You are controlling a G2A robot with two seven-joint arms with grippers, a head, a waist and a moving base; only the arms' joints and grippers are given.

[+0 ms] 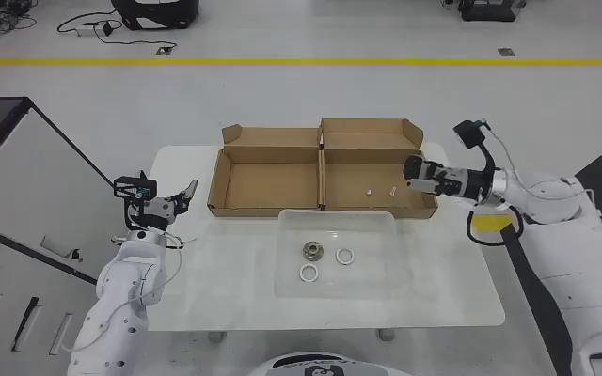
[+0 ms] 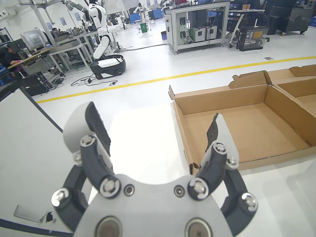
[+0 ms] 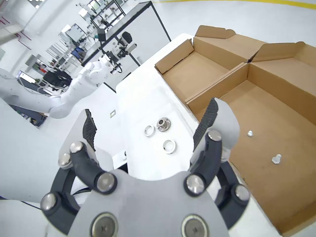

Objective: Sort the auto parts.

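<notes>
both arms (image 1: 127,282) are cased white; left gripper (image 2: 153,110) and right gripper (image 3: 149,105) are made of silver plates, black links, round screws.

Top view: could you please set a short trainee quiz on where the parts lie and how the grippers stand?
1. True or false: the hub lies in the left box.
2. How many rings lie in the tray? A one, B two, C three.
3. Fill in: the left gripper and right gripper are both ____.
Key: 1 false; 2 B; 3 open.
</notes>
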